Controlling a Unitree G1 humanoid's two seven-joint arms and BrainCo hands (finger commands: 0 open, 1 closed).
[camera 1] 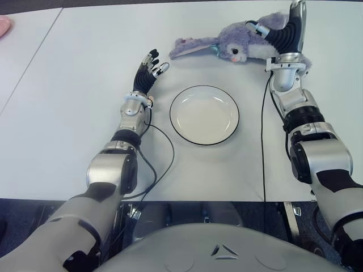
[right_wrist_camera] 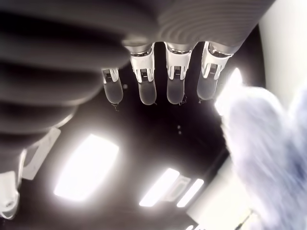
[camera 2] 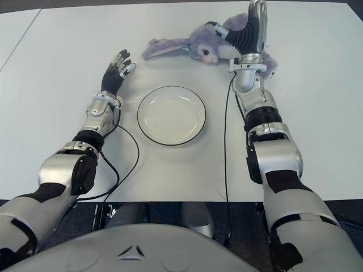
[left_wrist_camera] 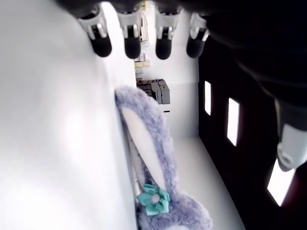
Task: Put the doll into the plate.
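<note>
- The doll, a soft lavender plush rabbit with long ears and a teal bow (camera 1: 238,45), lay on its side on the white table (camera 1: 68,113), beyond the far rim of the round white plate with a thin dark edge (camera 1: 205,115) and a little toward the robot's right. The plate held nothing.
- The rabbit's long axis ran roughly across the table: ears stretched toward the robot's left, face near the middle, body trailing off to the right under the right hand.
- The right hand (camera 1: 290,28) stood over the body end of the rabbit, with its thumb raised clear of the fur. In its own wrist view the four fingers (right_wrist_camera: 175,86) pointed straight out, extended and holding nothing, with fur showing just beside them. I judged the rabbit not yet grasped.
- The left hand (camera 1: 150,68) showed left of the plate's far edge, well apart from the rabbit's body. Its fingers (left_wrist_camera: 132,40) were spread and empty, and its wrist view looked along the table at the ears lying ahead of the fingertips.
- The right hand was plainly the nearer one. By my reading, the coming move depended on those fingers curling down around the body beneath them, then carrying it toward the robot and slightly left to the plate.
</note>
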